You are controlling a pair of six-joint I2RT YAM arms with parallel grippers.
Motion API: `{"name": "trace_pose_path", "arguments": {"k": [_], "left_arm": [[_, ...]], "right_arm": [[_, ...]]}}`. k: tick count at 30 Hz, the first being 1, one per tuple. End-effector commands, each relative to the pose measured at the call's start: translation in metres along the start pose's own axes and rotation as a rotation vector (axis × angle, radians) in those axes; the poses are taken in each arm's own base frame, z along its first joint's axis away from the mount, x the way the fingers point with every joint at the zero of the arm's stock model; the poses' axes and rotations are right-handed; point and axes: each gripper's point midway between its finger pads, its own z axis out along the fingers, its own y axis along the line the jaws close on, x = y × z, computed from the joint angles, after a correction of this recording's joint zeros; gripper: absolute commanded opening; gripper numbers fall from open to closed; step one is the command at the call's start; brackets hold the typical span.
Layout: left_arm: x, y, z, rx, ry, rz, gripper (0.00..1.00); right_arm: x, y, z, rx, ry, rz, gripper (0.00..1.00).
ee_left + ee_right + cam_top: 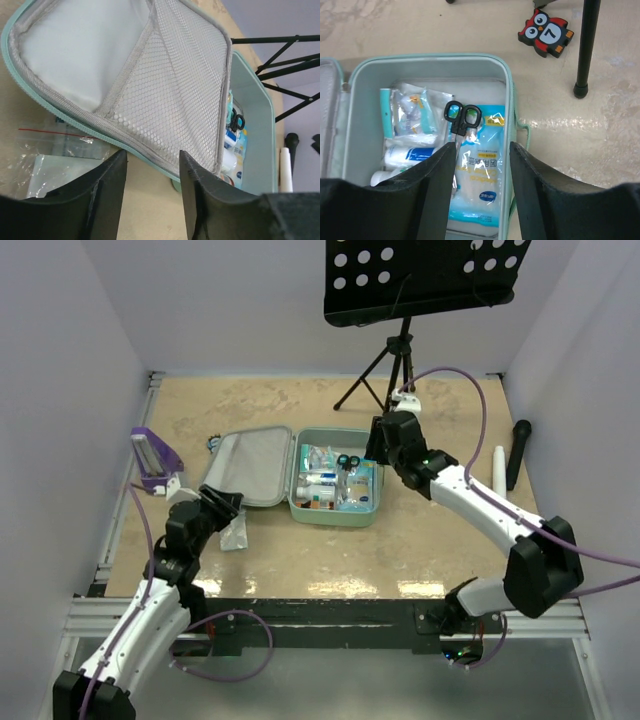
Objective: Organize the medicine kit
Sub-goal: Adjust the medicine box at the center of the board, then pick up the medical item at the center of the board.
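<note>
**Friend:** Black fingers are right up close. How are your arms?

**Me:** My left arm reaches forward, low by the lid. My left gripper (152, 156) is wide and holds nothing. My right arm bends in from the right side. My right gripper (482, 147) hangs over the medicine kit (335, 518), wide too, holding nothing.

**Friend:** Where is the kit?

**Me:** It sits open in the middle of the table (300, 570), with its lid (250, 465) lying to the left.

**Friend:** Any words?

**Me:** The blue packet (477, 185) has writing, but I cannot read it. The owl tag (546, 34) shows a 7.

**Friend:** Count things!

**Me:** One clear bag (45, 165) is beside the lid. One pair of scissors (462, 116) is inside the kit. There is one owl.
</note>
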Motion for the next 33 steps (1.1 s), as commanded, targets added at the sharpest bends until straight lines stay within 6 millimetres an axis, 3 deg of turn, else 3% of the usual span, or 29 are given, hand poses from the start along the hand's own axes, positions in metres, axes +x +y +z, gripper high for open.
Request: {"name": "trace_pose_path", "arguments": {"k": [1,10,14,17,21,24,29,33], "left_arm": [[-0.024,-0.015,-0.007,-0.011,-0.046,0.043,0.55],[-0.052,-0.024,-0.023,-0.073,-0.087,0.124,0.62],[-0.068,-0.041,-0.033,-0.052,-0.112,0.142,0.62],[-0.081,-0.052,-0.043,-0.034,-0.15,0.14,0.61],[-0.092,-0.061,-0.054,-0.052,-0.149,0.127,0.6],[-0.094,-0.056,-0.064,-0.096,-0.146,0.11,0.6],[-0.1,-0.059,-0.084,-0.056,-0.187,0.083,0.6],[-0.102,-0.059,-0.098,-0.05,-0.198,0.077,0.6]], "right_arm": [[-0.002,0.019,-0.02,-0.107,-0.016,-0.003,0.52],[0.012,0.082,-0.051,-0.29,-0.047,-0.093,0.48],[0.025,0.129,-0.071,-0.475,-0.079,-0.111,0.46],[0.044,0.169,-0.092,-0.595,-0.087,-0.16,0.46],[0.09,0.214,-0.104,-0.67,-0.038,-0.255,0.46],[0.127,0.243,-0.11,-0.696,-0.013,-0.33,0.47],[0.168,0.277,-0.11,-0.742,0.011,-0.402,0.5],[0.185,0.302,-0.11,-0.756,-0.004,-0.443,0.55]]}}
